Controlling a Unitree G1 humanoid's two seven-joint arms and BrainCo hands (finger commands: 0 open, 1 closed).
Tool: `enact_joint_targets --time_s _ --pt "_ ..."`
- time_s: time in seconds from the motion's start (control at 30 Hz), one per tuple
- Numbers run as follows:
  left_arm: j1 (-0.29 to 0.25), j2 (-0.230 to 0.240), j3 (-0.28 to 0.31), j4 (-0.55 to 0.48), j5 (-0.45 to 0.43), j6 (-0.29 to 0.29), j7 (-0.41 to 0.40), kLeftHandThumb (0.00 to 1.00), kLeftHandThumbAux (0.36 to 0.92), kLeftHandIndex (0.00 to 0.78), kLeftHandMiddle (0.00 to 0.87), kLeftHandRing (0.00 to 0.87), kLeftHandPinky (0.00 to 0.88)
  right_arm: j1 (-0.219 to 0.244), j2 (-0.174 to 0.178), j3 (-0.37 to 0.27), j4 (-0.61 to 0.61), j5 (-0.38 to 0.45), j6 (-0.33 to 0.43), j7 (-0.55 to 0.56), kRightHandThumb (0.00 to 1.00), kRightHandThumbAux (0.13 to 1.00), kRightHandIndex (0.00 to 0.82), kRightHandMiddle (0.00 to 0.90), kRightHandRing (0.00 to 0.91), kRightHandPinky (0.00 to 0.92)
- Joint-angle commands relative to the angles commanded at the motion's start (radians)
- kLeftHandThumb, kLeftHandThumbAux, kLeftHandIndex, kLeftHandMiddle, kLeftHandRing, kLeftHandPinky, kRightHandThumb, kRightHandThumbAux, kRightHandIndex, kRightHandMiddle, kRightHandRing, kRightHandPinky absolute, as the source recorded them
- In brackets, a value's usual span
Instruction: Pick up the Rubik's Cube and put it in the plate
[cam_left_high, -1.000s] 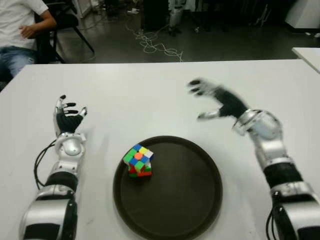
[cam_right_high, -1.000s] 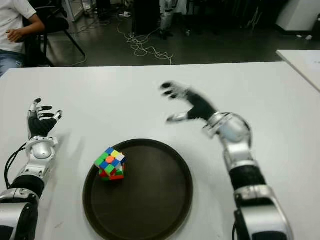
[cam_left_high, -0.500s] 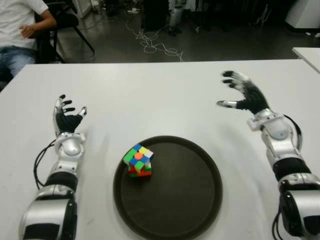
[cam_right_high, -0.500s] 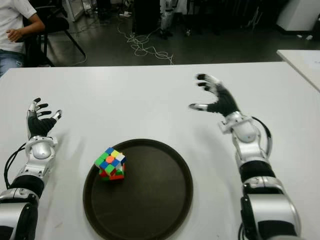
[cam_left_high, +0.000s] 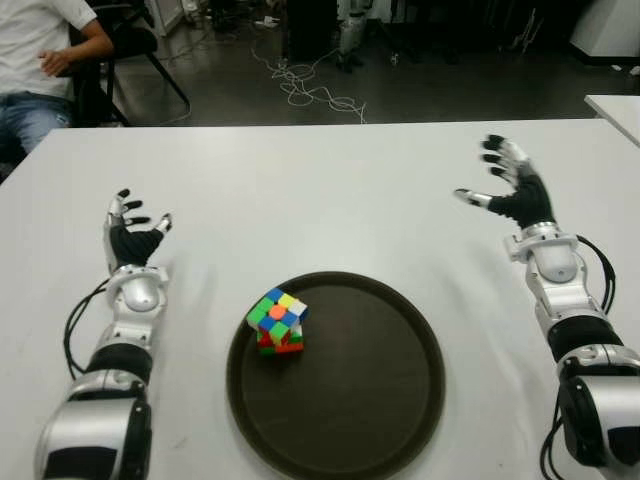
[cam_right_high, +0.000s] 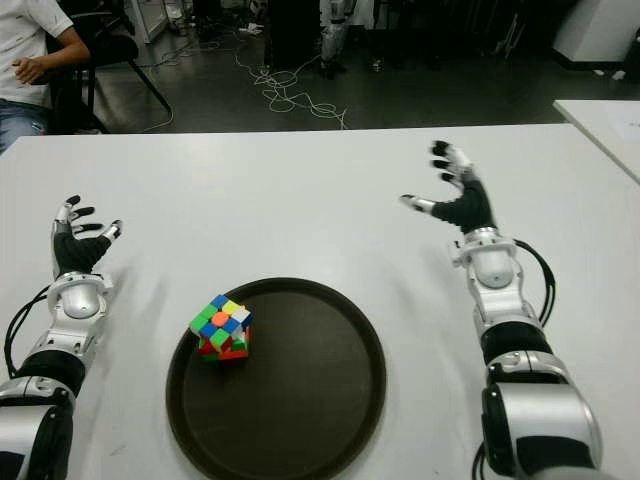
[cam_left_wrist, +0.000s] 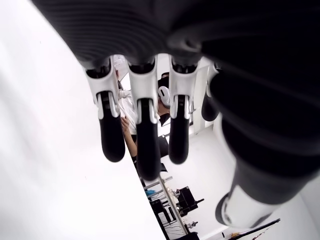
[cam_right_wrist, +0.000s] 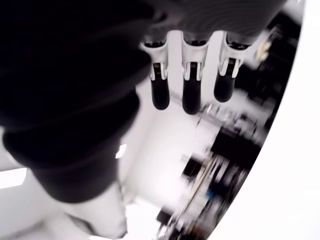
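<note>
- The right hand (cam_left_high: 512, 188) has pulled back over the last second, from a spot just beyond the plate (cam_left_high: 400, 400) out to the far right of it, well apart from its rim. Its fingers are spread wide and it holds nothing.
- That retreat, with the cube left behind, reads as the placing step being over; the task looks finished or very nearly so.
- The Rubik's Cube (cam_left_high: 277, 320) has not shifted. It sits inside the plate, at the plate's left edge, flat rather than tilted, with its top layer twisted.
- The plate holds only the cube; the rest of its dark floor is bare.
- The left hand (cam_left_high: 133, 232) shows to the left of the plate, fingers relaxed and apart, holding nothing, unchanged in place.
- The white surface (cam_left_high: 300, 190) around the plate carries nothing else.
- A seated person (cam_left_high: 40, 60) is well beyond the plate, past the surface's far left corner.
</note>
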Motion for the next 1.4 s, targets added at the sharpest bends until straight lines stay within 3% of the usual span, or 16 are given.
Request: enact_joint_targets --time_s 0.43,0.6,0.67,0.77,0.93,1.17,1.4 --pt "0.007 0.001 0.01 0.013 -0.016 -0.022 -0.01 0.074 0.794 0.138 0.312 0.372 0.46 0.071 0.049 -0.014 -0.01 -0.031 -0.032 -0.174 0.005 0.852 0.09 0.076 0.07 0.048" --pt "0.009 0.002 0.01 0.018 -0.017 -0.032 -0.013 0.084 0.798 0.137 0.452 0.546 0.624 0.071 0.051 -0.004 -0.005 -0.051 -0.029 -0.208 0.0 0.844 0.057 0.035 0.034 0.014" --pt "0.01 0.003 0.009 0.022 -0.016 -0.036 -0.014 0.082 0.795 0.135 0.436 0.527 0.571 0.068 0.054 -0.003 -0.001 -0.053 -0.029 -0.213 0.0 0.841 0.047 0.023 0.023 0.007" --pt "0.01 0.005 0.008 0.025 -0.013 -0.04 -0.014 0.068 0.787 0.126 0.312 0.373 0.388 0.06 0.06 -0.006 0.007 -0.05 -0.029 -0.214 0.0 0.823 0.036 0.009 0.005 0.001" --pt "0.007 0.009 0.002 0.029 -0.006 -0.038 -0.012 0.064 0.77 0.129 0.231 0.27 0.312 0.046 0.064 -0.008 0.02 -0.046 -0.029 -0.211 0.0 0.779 0.023 0.001 0.0 0.0" --pt "0.006 0.012 -0.005 0.028 0.002 -0.04 -0.006 0.076 0.784 0.146 0.214 0.241 0.3 0.037 0.052 0.02 0.04 -0.087 -0.055 -0.232 0.0 0.734 0.011 0.0 0.0 0.0" --pt "0.004 0.012 -0.007 0.025 0.002 -0.034 -0.004 0.083 0.783 0.154 0.231 0.271 0.339 0.031 0.043 0.044 0.052 -0.122 -0.097 -0.259 0.0 0.76 0.011 0.0 0.0 0.0"
